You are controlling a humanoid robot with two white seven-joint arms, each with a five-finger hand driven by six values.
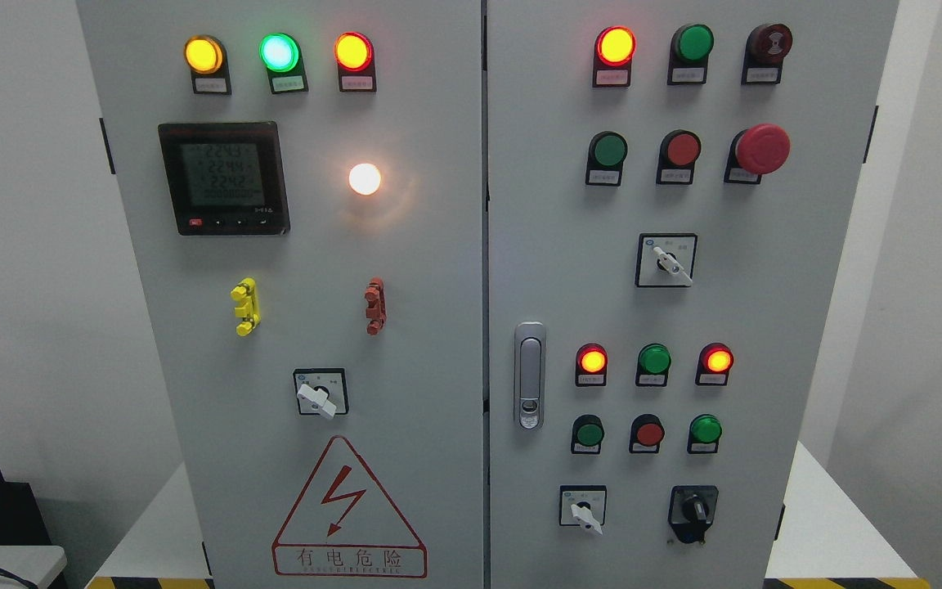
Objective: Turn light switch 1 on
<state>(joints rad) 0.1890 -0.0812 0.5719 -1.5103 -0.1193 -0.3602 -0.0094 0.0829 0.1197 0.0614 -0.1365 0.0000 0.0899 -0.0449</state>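
1. On the left door of the grey cabinet (405,327), the likeliest "light switch 1" is the white-handled knob (320,397) at about 6 o'clock from the glowing white lamp (365,178). Its label is too small to read, so this is a judgement only.
2. No robot hand shows in the head view, left or right, so I cannot tell whether the fingers are wide, narrow or holding anything.
3. The knob's handle lies tilted, its long end pointing toward about 4 o'clock. A good approach would come straight at the door face and pinch the handle from both sides.
4. Turn about the knob's own centre, without pulling outward, and stop at the click.
5. Keep clear of the yellow clip (245,307) at 10 o'clock and the red clip (374,305) at 1 o'clock from the knob.
6. Three similar knobs sit on the right door; mixing them up is the main risk.
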